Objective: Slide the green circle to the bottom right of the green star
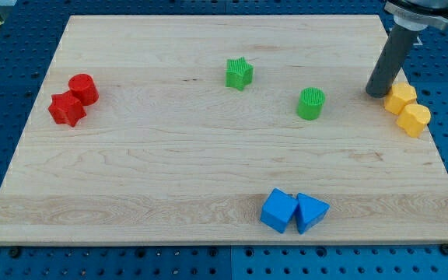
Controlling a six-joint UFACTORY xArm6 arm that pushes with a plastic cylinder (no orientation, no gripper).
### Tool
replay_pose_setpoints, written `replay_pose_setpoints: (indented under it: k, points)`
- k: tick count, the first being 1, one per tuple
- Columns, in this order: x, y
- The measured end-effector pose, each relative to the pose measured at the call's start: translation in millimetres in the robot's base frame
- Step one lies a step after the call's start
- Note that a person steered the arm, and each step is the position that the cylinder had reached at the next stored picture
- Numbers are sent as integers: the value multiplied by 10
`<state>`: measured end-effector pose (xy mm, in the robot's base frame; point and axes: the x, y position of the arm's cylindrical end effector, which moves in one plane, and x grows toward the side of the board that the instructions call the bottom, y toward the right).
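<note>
The green circle (311, 103) stands on the wooden board, right of centre. The green star (239, 74) lies up and to the view's left of it, a clear gap between them. My tip (376, 93) rests on the board at the view's upper right, to the right of the green circle and slightly above it, not touching it. The tip stands just left of the yellow blocks.
Two yellow blocks (408, 109) sit by the board's right edge. A red cylinder (84, 89) and a red star (67, 108) touch at the left. A blue cube (278, 210) and a blue triangle (311, 212) sit together at the bottom edge.
</note>
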<state>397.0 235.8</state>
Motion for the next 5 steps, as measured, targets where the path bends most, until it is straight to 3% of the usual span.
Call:
replay_pose_setpoints:
  k: [5]
  points:
    - [177, -876]
